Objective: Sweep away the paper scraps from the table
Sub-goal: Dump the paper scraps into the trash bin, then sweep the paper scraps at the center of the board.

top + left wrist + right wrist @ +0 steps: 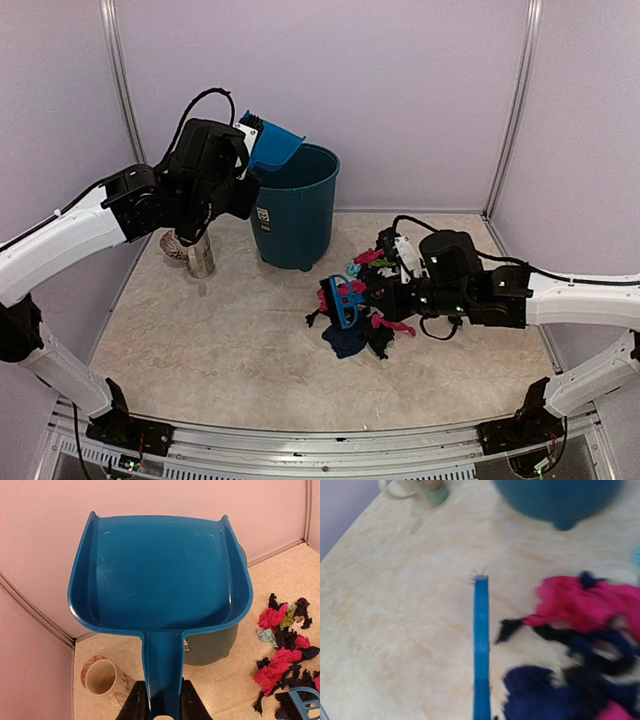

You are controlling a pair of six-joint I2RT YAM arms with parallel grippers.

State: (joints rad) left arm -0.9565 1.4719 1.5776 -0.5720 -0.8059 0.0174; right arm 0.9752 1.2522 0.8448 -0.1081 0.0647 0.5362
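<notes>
The paper scraps (362,325) lie heaped on the counter (200,340), right of the bin (295,210). The right gripper (374,296) grasps the brush (341,300) at the heap's left edge. The left gripper (162,706) is clenched on the handle of the dustpan (160,575), above the bin.

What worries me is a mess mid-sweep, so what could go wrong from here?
1. The dustpan hangs tilted over the bin, with a mug close by; lowering it could knock either one.
2. The paper scraps lie loosely spread around the brush; a fast stroke may scatter bits instead of gathering them.
3. With the dustpan up, nothing backs the pile, so swept scraps could slide across the table.
</notes>
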